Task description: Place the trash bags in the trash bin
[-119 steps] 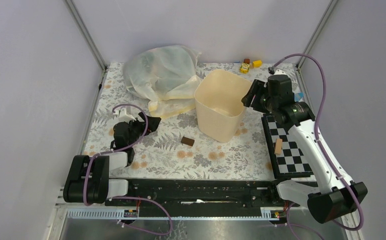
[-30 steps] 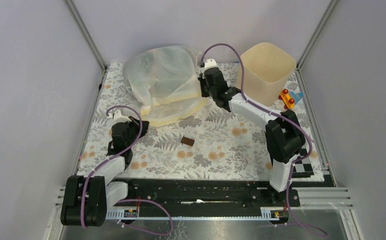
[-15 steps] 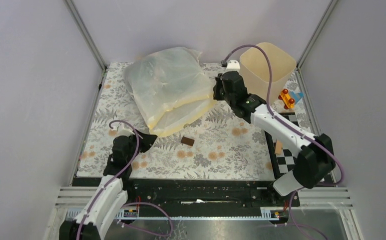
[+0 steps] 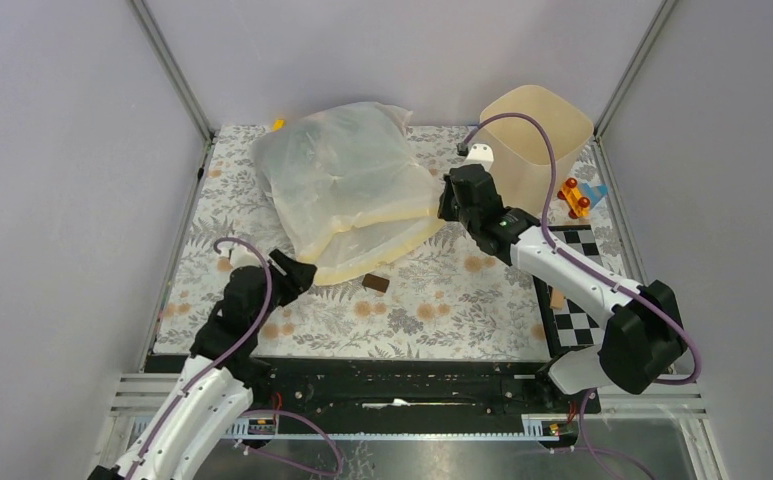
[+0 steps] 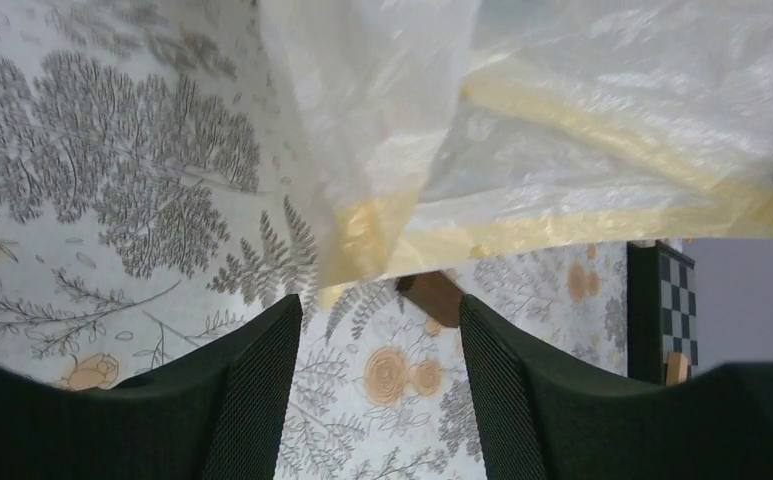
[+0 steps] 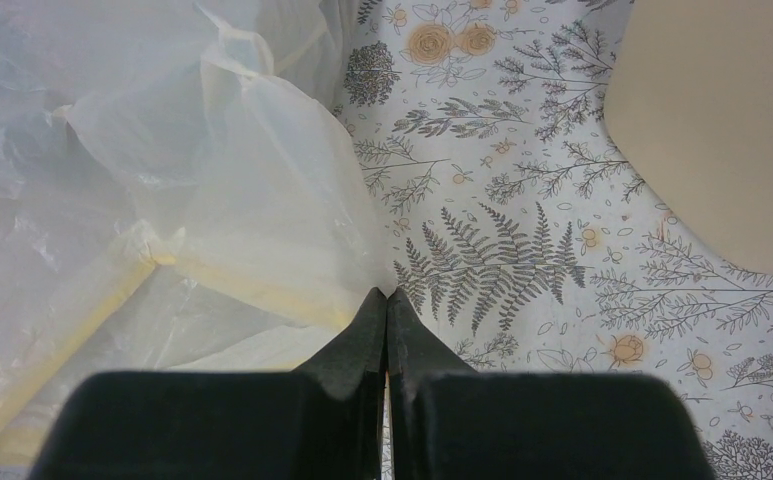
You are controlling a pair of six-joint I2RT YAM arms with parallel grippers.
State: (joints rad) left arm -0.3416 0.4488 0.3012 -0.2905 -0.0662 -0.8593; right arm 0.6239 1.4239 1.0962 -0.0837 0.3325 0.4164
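Observation:
No dark trash bags show in any view. The cream trash bin [image 4: 537, 120] stands at the back right corner, and its wall fills the top right of the right wrist view [image 6: 722, 120]. A big whitish translucent bag with a pale yellow rim [image 4: 347, 185] lies spread over the back middle. My right gripper [image 4: 449, 203] is shut on this bag's right corner [image 6: 292, 230], just left of the bin; its jaws [image 6: 387, 293] are pressed together. My left gripper [image 4: 297, 272] hovers open by the bag's front left rim [image 5: 562, 215], with nothing between its fingers [image 5: 257, 390].
A small brown block [image 4: 375, 283] lies on the floral mat just in front of the bag's rim, also in the left wrist view [image 5: 432, 295]. A checkerboard [image 4: 582, 300] with a wooden piece lies at the right. An orange toy [image 4: 574, 197] sits beside the bin.
The right gripper has closed on the whitish bag and dragged it toward the front right, stretching it out. The left gripper has opened and its arm has pulled back toward the front.

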